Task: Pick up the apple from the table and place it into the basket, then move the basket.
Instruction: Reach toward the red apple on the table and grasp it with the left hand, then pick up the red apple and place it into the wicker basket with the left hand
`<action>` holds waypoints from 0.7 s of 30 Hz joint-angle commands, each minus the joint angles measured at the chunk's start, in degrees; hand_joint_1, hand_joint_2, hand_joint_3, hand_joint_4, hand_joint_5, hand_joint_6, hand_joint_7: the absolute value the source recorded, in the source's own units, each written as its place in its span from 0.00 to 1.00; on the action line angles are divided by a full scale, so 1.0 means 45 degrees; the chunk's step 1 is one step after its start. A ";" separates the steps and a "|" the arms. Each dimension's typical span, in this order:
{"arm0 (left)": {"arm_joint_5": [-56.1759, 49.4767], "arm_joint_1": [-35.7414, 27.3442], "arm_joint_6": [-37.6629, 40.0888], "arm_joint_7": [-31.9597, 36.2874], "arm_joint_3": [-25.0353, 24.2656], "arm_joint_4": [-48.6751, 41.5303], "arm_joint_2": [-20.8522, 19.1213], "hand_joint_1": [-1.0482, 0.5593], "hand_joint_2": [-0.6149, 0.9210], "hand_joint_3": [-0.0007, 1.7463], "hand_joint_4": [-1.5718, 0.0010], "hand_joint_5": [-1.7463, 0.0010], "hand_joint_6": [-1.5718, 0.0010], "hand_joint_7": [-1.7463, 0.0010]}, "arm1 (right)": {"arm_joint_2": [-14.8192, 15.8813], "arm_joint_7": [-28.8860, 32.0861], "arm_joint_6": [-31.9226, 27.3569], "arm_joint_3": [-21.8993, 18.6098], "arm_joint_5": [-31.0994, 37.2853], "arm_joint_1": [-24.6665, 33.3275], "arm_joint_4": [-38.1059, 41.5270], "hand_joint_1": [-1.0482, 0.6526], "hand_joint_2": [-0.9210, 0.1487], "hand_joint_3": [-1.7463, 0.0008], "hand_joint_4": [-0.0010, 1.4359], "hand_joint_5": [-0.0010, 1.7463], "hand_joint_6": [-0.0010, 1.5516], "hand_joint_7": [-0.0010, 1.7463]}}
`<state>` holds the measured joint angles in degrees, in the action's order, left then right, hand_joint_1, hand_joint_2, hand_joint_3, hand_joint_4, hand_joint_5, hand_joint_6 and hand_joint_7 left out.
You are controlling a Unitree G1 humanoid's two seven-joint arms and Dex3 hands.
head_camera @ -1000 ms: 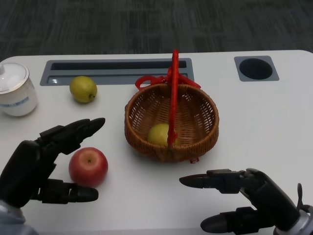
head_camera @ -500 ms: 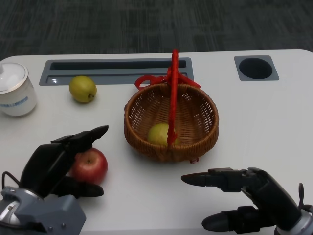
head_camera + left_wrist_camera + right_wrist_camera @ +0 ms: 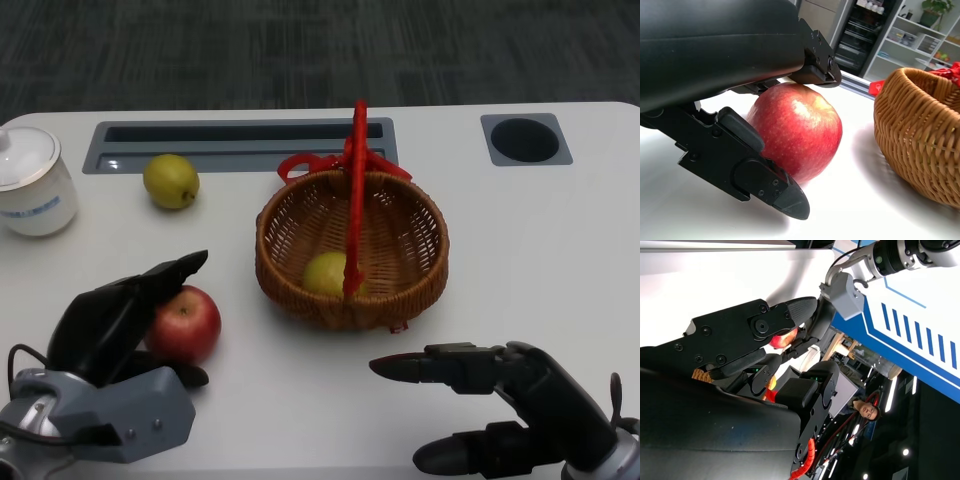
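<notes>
Red apple [image 3: 186, 322], brown woven basket [image 3: 400, 235] with red handle [image 3: 355, 190], yellow-green lemon [image 3: 171, 181], white worktop [image 3: 540, 250], black fingers [image 3: 170, 272].

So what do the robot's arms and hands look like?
Each hand is glossy black with chunky fingers tapering to rounded tips, studded with small screws: the left hand and the right hand. Behind them sit silver-grey metal wrists, and a thin black cable loops off the left one.
</notes>
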<state>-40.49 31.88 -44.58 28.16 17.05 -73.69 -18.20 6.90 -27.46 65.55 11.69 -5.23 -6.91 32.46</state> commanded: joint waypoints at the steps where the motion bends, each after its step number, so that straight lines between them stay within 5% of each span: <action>1: 0.0405 0.0076 0.0259 -0.0458 0.0122 -0.0282 0.0015 0.20 0.86 0.00 0.70 0.99 0.74 0.99 | 0.0170 0.0065 -0.0030 -0.0051 -0.0114 0.0178 -0.0233 0.34 0.05 1.00 0.57 0.00 0.49 0.00; 6: 0.1470 -0.0048 -0.0242 -0.1303 -0.0121 -0.0248 0.0279 0.27 0.86 0.00 0.56 0.96 0.60 0.96 | 0.0140 0.0119 -0.0043 -0.0093 -0.0118 0.0276 -0.0294 0.34 0.05 1.00 0.57 0.00 0.49 0.00; 12: 0.2933 -0.0342 -0.1092 -0.2151 -0.0856 -0.0068 0.0542 0.54 0.90 0.01 0.22 0.93 0.30 0.95 | 0.0175 0.0116 -0.0140 -0.0090 -0.0098 0.0381 -0.0404 0.34 0.04 1.00 0.57 0.00 0.49 0.00; 21: 0.3895 -0.0653 -0.1412 -0.2434 -0.1451 0.0500 0.0445 0.56 0.93 0.00 0.20 0.94 0.28 0.98 | 0.0206 0.0048 -0.0323 -0.0063 -0.0106 0.0350 -0.0424 0.33 0.02 1.00 0.58 0.00 0.49 0.00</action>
<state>-24.39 29.38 -49.72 16.89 11.48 -72.45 -15.24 6.92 -27.36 64.39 11.68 -5.17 -5.55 31.30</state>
